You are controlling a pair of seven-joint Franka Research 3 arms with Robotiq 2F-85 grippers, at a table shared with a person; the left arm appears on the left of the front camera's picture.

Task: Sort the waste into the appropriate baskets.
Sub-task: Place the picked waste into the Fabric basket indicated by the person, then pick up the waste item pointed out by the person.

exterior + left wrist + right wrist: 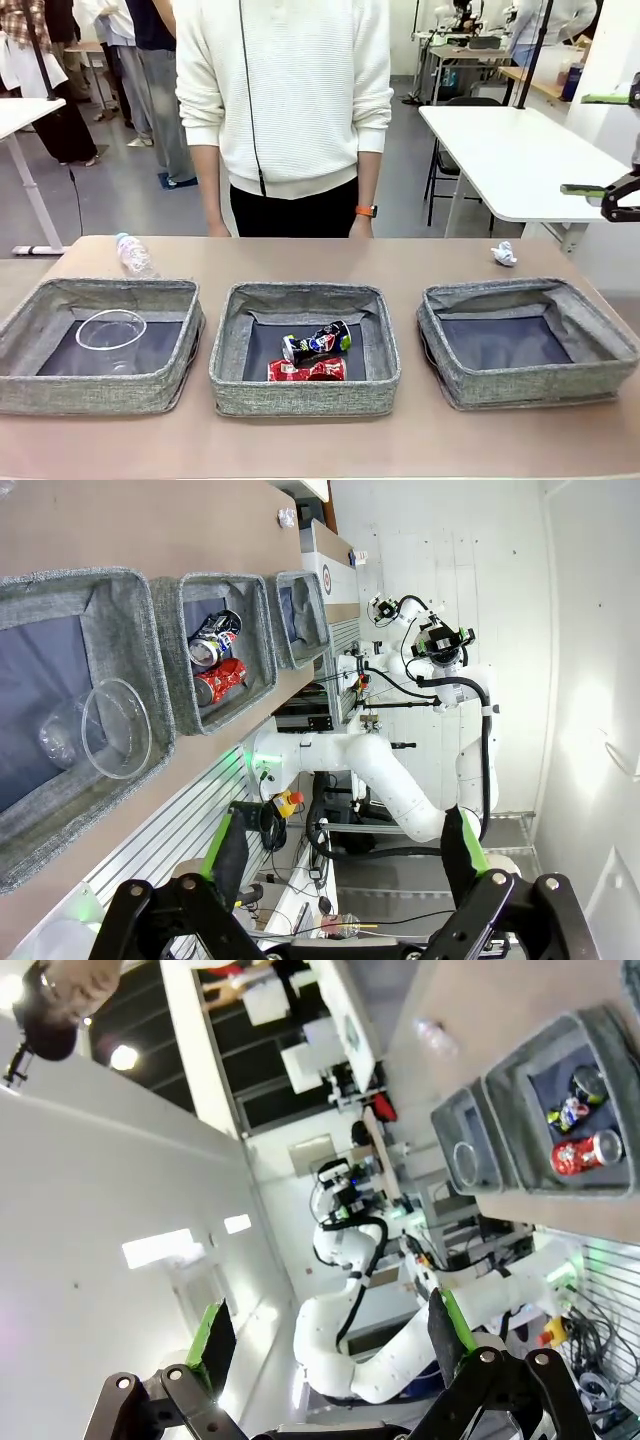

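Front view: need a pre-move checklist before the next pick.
1. Left claw open, nothing in it: ok.
2. Right claw open, nothing in it: ok.
3. Clear plastic bottle lying on the brown table behind the left grey woven fabric basket, nothing over it: ok.
4. Crumpled white paper ball on the table behind the right grey woven fabric basket, nothing over it: ok.
5. Right basket has room: ok, its bottom is bare.
6. Person off the table: ok, arms down at the far edge.
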